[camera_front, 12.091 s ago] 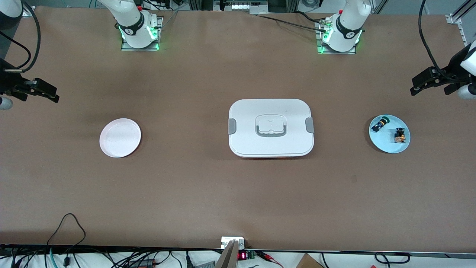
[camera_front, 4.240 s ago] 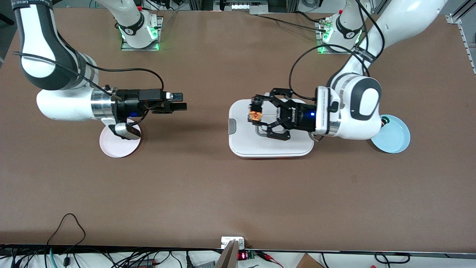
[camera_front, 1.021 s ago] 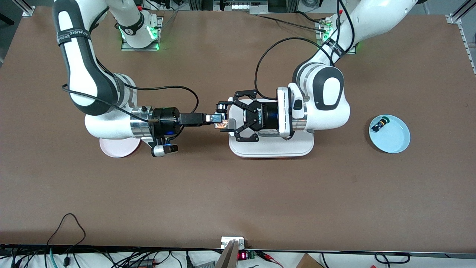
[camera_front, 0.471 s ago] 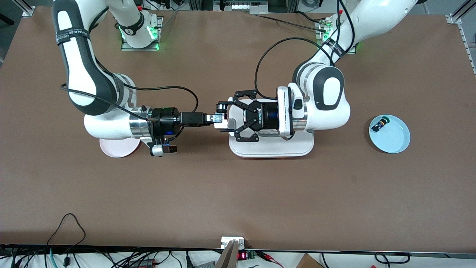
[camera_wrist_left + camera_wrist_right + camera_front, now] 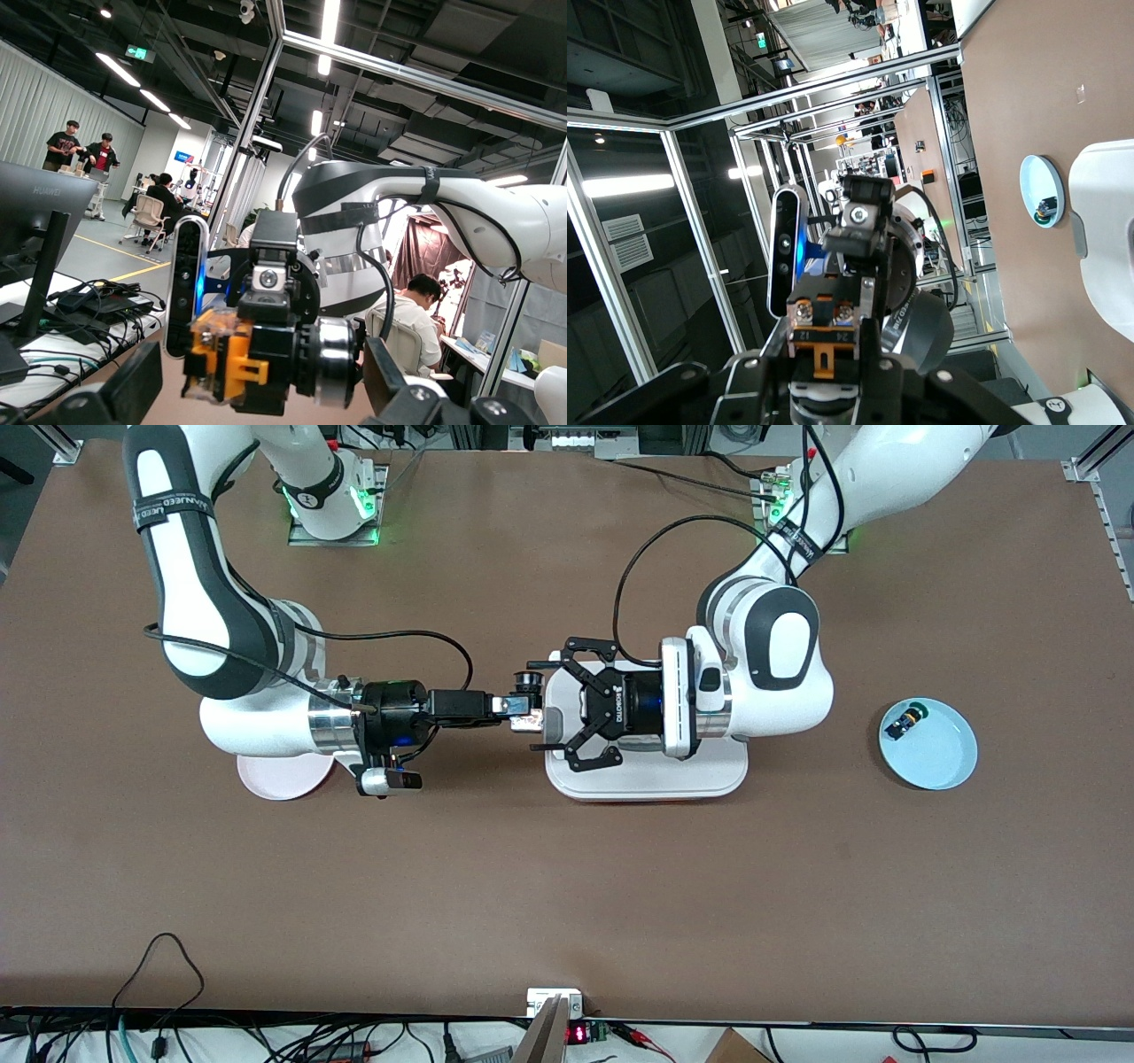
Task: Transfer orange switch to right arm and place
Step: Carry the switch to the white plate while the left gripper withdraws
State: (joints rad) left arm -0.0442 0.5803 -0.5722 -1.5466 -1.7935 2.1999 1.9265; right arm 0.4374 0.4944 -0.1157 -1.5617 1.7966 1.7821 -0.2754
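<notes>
Change: half a second ago the left gripper (image 5: 537, 707) had its fingers drawn in around the switch (image 5: 529, 722); now they are spread wide on either side of it, clear of it.
Meaning: the handover looks done on the giving side, so the switch now depends on the right arm alone, and the place step is what remains.
Right gripper (image 5: 523, 715): clamped on the switch, level with the left gripper and meeting it tip to tip, over the table just off the box's edge.
Right arm (image 5: 221, 629): reaches in from its own end and has barely shifted over the last second.
Switch: between the right gripper's fingers, in the air; the left wrist view shows its black body and orange part (image 5: 232, 365) right in front of the left gripper's parted fingers.
Left gripper: open, over the edge of the white box (image 5: 647, 779), with the switch between its fingertips but untouched.
White box: lid closed, contents hidden, under the left gripper.
Blue plate (image 5: 948, 766): well away from both grippers toward the left arm's end; holds only the green-capped switch (image 5: 904, 718).
Pink plate (image 5: 275, 779): under the right arm's wrist, partly covered; what shows of it is bare, and it is the likely drop spot.
</notes>
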